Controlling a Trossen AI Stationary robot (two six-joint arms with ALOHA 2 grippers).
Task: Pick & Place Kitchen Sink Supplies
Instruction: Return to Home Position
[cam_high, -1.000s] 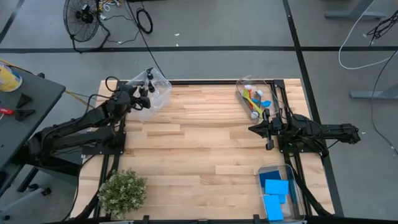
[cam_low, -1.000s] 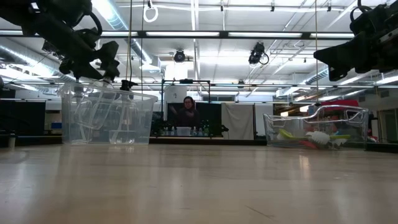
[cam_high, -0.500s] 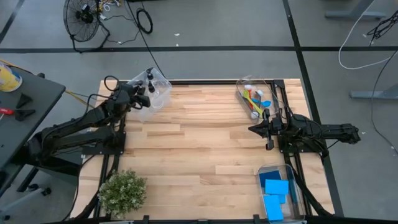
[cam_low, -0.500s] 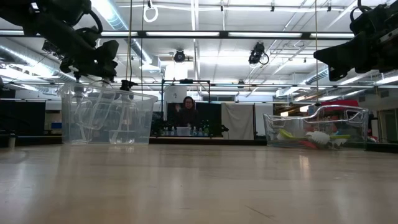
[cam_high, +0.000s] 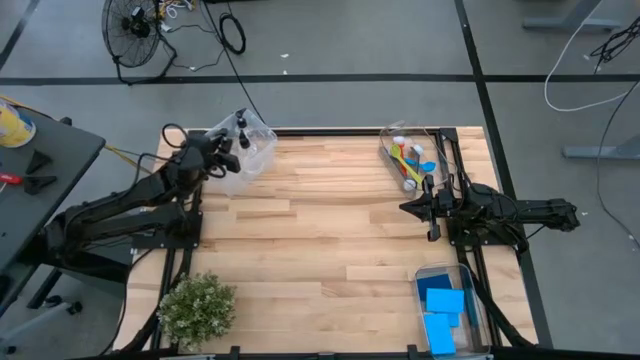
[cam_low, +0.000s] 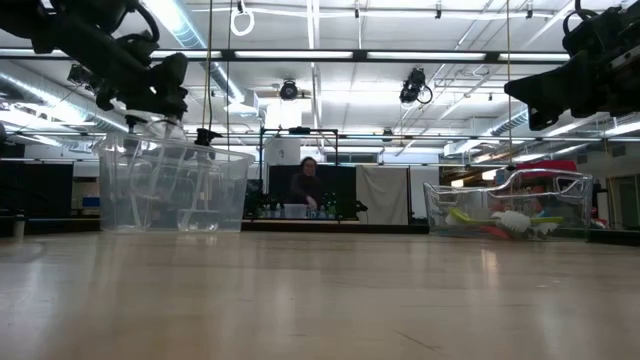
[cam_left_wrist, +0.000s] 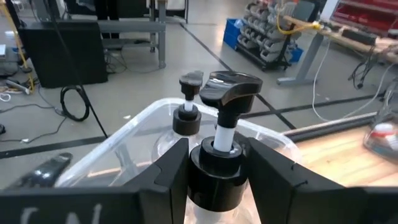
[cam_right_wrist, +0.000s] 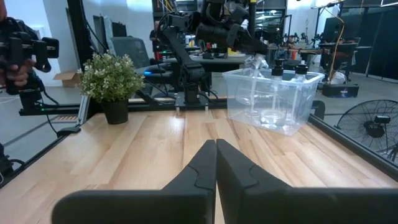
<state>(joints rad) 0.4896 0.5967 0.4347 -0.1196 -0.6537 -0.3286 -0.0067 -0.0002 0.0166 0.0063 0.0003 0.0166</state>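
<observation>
**Grey workshop floor, pale wooden table: supplies lie in 3 clear bins**

Grey concrete floor crossed by black lines surrounds the pale wooden plank table (cam_high: 320, 230), which fills the middle of the high view. A black pedestal fan (cam_high: 130, 30) stands on the floor at the upper left of that frame.

2 dark arms reach in from the frame's sides. The left gripper (cam_high: 230, 150) hangs over the table's upper left corner, above the rim of a clear plastic bin (cam_high: 258, 152). Its fingers (cam_left_wrist: 174, 168) are closed on a bottle's black pump top. In the left wrist view they stand on either side of the black top of one bottle in the bin. The right gripper (cam_high: 405, 208) hovers right of centre, pointing toward the frame's left. Its fingers are pressed together on nothing.

A bushy green potted plant (cam_high: 197, 308) sits at the lower left corner.

The upper left bin holds small clear bottles with black pump tops (cam_high: 241, 125); at least 2 tops show, upright. A second clear plastic bin (cam_high: 385, 148), at the upper right of the table, holds plastic utensils in yellow-green, blue and red (cam_high: 410, 165). A third clear plastic bin (cam_high: 470, 290), at the lower right, holds flat blue rectangular sponges (cam_high: 445, 300).

A person (cam_low: 305, 185) shows far behind the table in the low view.
</observation>
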